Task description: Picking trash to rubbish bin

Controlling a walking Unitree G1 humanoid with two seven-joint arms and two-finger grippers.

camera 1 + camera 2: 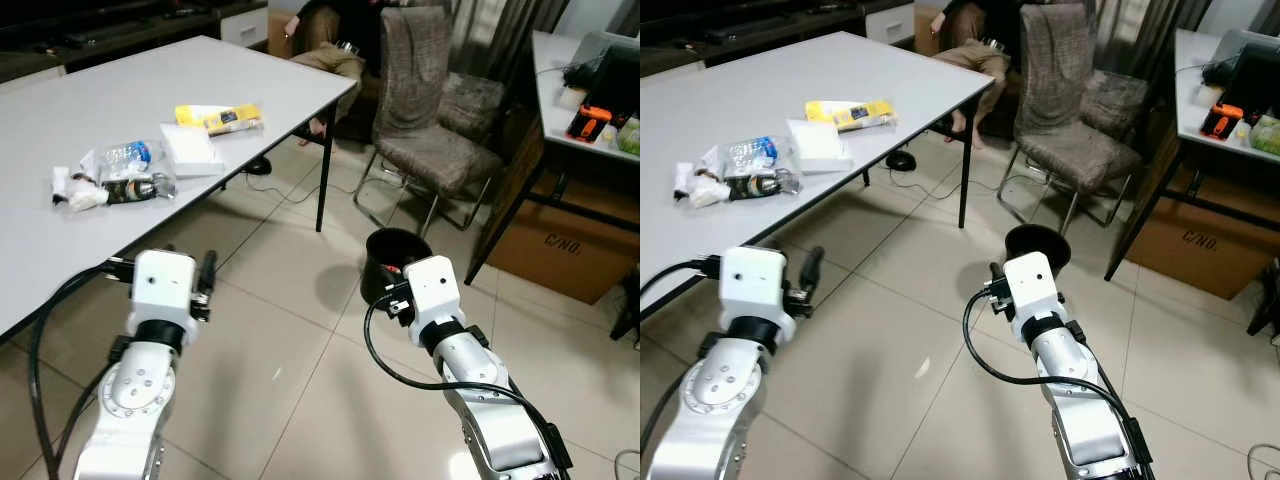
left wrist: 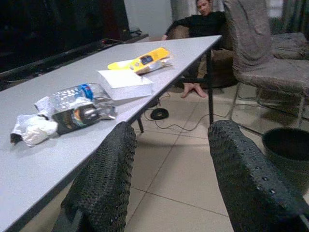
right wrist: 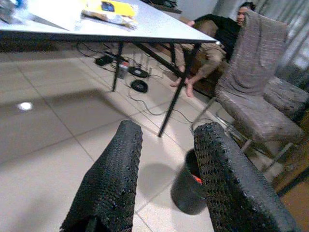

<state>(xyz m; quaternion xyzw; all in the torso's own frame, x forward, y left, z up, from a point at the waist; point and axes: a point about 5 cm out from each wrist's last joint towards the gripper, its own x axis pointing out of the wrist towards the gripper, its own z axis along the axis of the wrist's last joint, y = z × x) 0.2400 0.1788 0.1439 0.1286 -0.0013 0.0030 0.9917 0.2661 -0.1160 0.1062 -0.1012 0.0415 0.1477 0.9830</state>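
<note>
Trash lies on the grey table (image 1: pixel 60 250): a crushed clear bottle (image 1: pixel 125 155), a dark foil wrapper (image 1: pixel 138 188), a white crumpled wad (image 1: pixel 78 197), a flat white box (image 1: pixel 190 148) and a yellow packet (image 1: pixel 220 118). A black rubbish bin (image 1: pixel 392 250) stands on the tiled floor near the table's corner, with something red inside. My left gripper (image 2: pixel 169 145) is open and empty, held low before the table's edge and aimed to the right of the trash. My right gripper (image 3: pixel 166 140) is open and empty above the floor, just short of the bin (image 3: pixel 190 188).
A grey fabric chair (image 1: pixel 430 110) stands behind the bin. A person (image 1: pixel 335 40) sits at the table's far end. A desk (image 1: pixel 580 100) and a cardboard box (image 1: pixel 565 245) are at the right. Cables and a dark object (image 1: pixel 258 165) lie under the table.
</note>
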